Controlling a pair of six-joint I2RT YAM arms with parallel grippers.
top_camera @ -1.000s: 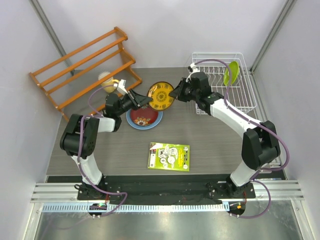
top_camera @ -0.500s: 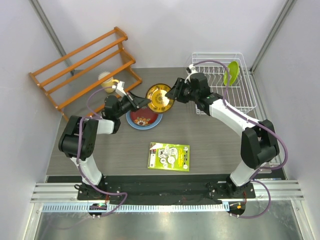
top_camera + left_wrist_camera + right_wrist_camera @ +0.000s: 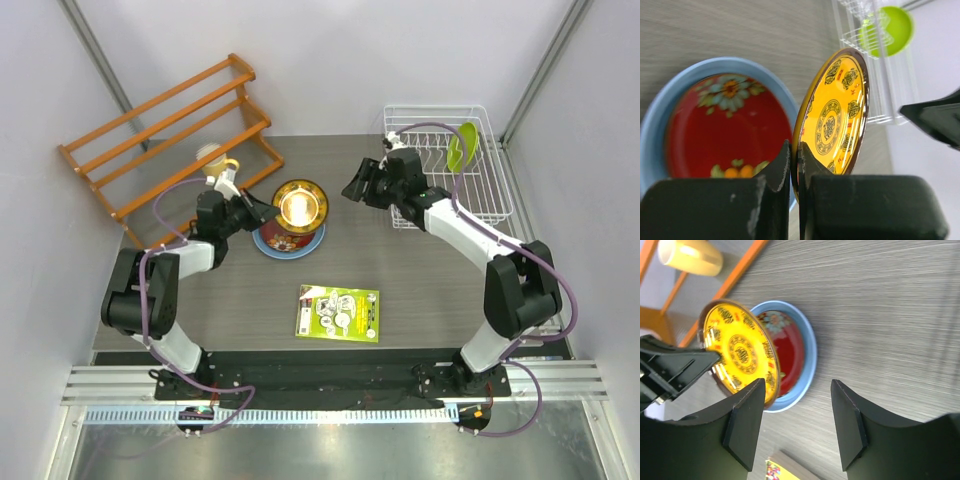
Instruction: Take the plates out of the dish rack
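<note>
Moved leftward over the last second, taking the orange-yellow plate (image 3: 300, 204) along at a tilt, rim clamped tight in the left gripper (image 3: 256, 208), close above the dark red plate (image 3: 725, 130) nested in the light blue plate (image 3: 670, 100) just beyond the fingertips. Let go with the right gripper (image 3: 352, 186), jaws standing apart and empty, backed off toward the dish rack (image 3: 480, 216) behind it, with the lime green plate (image 3: 462, 145) upright inside. Looks like the stacking step for the third plate: next, tip it flat and lower it gently onto the red one before opening, then send the right gripper back for the green.
</note>
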